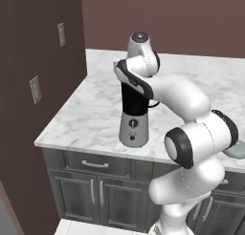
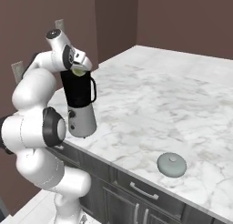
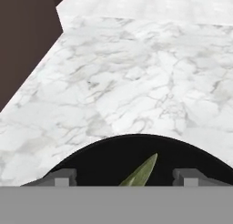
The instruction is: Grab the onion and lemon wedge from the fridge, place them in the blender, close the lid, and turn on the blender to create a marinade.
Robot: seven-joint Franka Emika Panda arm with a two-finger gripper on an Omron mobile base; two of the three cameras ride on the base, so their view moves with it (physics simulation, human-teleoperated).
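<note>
The blender (image 2: 81, 104), a dark jar on a silver-grey base with a black knob, stands near the counter's front left edge (image 1: 134, 119). My gripper (image 2: 82, 66) hangs right over the jar's open mouth. In the hand view its two fingertips (image 3: 63, 175) stand wide apart, open, above the black rim of the jar (image 3: 136, 148). The yellow-green lemon wedge (image 3: 142, 172) lies between them, touching neither, and it shows at the jar's mouth (image 2: 78, 71). The pale grey lid (image 2: 172, 165) lies flat on the counter to the right of the blender. The onion and the fridge are out of view.
White marble counter (image 2: 154, 100) stretches back and right from the blender. A dark brown wall with two outlets (image 1: 35, 88) stands to the left. Dark cabinet drawers and doors (image 1: 95, 181) sit under the counter's front edge.
</note>
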